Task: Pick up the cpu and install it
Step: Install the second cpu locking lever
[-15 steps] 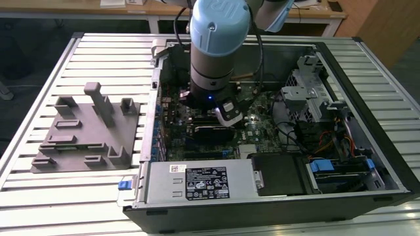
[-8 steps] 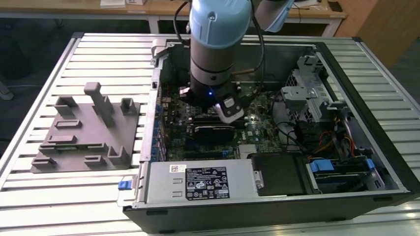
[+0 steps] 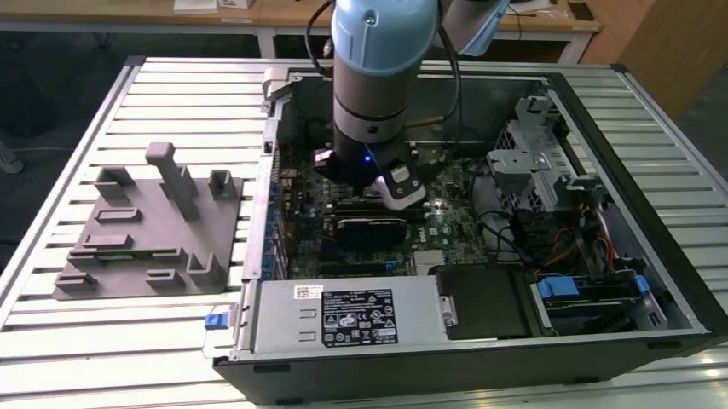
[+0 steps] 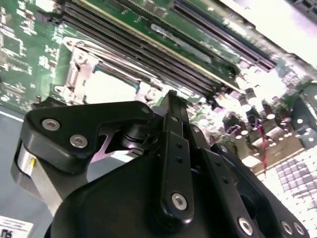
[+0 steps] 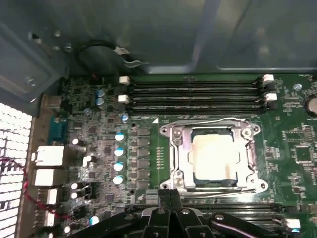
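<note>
The cpu [image 5: 213, 156] is a pale square chip lying flat inside the metal-framed socket [image 5: 174, 153] of the green motherboard [image 5: 143, 144]. In the second wrist view the cpu [image 4: 111, 88] shows as a bright patch just beyond the fingertips. My gripper [image 5: 171, 194] hangs above the board beside the socket's edge, its two black fingers pressed together with nothing between them. It is apart from the chip. The second wrist view shows the gripper [image 4: 171, 96] and its black linkage from behind. In the exterior view the arm's wrist [image 3: 370, 162] reaches down into the open computer case [image 3: 615, 111].
A grey moulded tray [image 3: 148, 230] lies on the slatted table at the exterior view's left. Inside the case are a power supply [image 3: 341, 315], a drive cage [image 3: 534, 170], cables [image 3: 569, 247] and memory slots [image 5: 198, 94] next to the socket. The case walls surround the arm.
</note>
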`<act>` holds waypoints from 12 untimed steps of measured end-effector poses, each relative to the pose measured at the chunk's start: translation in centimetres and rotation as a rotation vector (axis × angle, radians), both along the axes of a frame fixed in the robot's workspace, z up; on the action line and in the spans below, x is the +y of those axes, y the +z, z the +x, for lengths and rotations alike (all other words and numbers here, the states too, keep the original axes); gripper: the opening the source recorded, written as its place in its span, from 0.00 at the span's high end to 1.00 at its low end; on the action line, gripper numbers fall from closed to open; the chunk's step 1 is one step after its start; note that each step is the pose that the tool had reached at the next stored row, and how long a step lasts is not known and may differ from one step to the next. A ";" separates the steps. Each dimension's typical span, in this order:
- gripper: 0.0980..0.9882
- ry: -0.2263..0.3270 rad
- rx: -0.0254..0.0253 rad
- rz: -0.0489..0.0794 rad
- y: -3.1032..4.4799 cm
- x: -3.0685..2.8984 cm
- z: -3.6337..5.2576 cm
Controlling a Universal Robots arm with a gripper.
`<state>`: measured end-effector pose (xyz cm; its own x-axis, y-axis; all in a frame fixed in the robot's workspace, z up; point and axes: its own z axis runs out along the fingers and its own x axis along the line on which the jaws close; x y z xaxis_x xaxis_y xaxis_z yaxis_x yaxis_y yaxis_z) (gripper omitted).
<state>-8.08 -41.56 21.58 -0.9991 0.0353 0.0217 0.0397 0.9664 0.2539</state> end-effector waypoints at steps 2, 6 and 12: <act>0.99 -0.004 0.0000 -0.003 0.00 0.15 0.39; 0.99 -0.012 0.0000 -0.014 0.00 0.43 1.14; 0.99 -0.019 -0.0003 -0.055 0.00 1.02 1.75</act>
<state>-6.32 -40.54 21.57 -0.9983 0.0556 0.0188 0.0582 0.9780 0.2004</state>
